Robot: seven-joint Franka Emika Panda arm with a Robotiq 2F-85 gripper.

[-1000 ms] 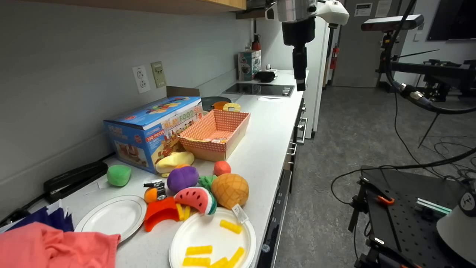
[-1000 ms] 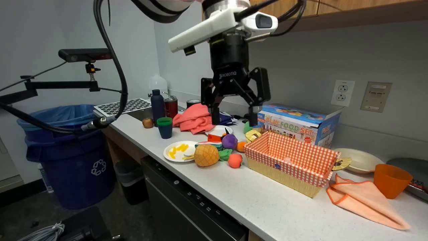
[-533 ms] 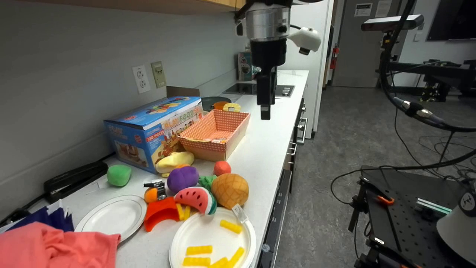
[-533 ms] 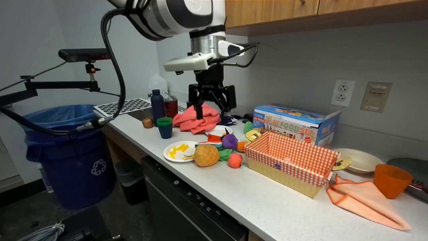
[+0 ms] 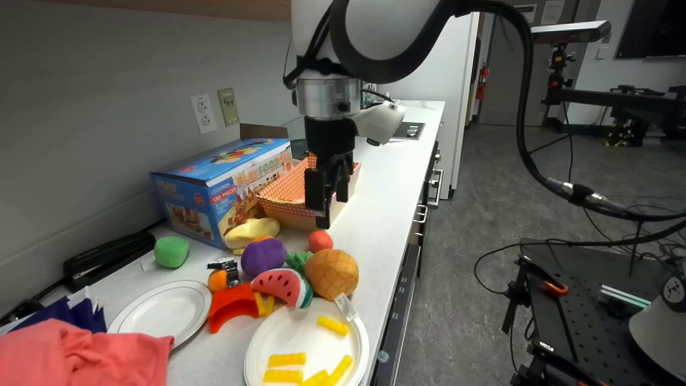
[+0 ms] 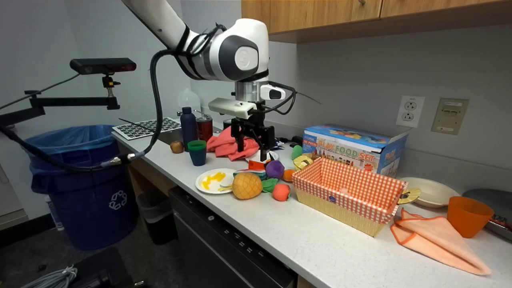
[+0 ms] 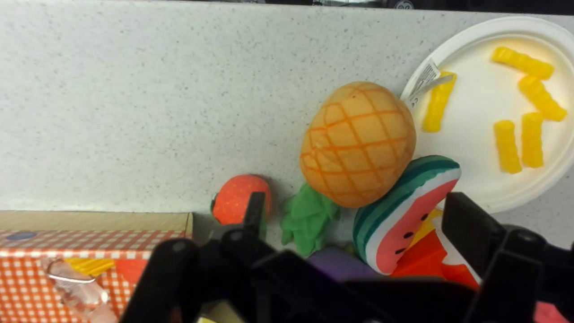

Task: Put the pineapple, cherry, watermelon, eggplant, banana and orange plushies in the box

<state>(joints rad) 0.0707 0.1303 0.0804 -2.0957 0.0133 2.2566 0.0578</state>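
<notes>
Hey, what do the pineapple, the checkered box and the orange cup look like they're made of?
Pineapple: matte, probably stuffed fabric, from its softly bulging body and printed-looking lines.
Checkered box: likely cardboard, slightly shiny inside, given flat walls and crisp corners.
Orange cup: smooth, probably plastic, by its even color and thin rim.

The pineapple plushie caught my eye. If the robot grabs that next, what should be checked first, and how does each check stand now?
1. Gripper open: ok; its jaws stand apart and hold nothing.
2. Pineapple plushie in the wrist camera's sight: ok; its body shows unblocked by the gripper.
3. Neighbours out of the way: not ok; the watermelon slice plushie lies right against it.
4. Pineapple's tag free: cannot tell; it reaches over the white plate and overlaps a yellow toy fry.
5. Box open on top: ok; no lid closes it.
6. Room inside for six plushies: cannot tell; at least a clear plastic-looking item lies in there.
</notes>
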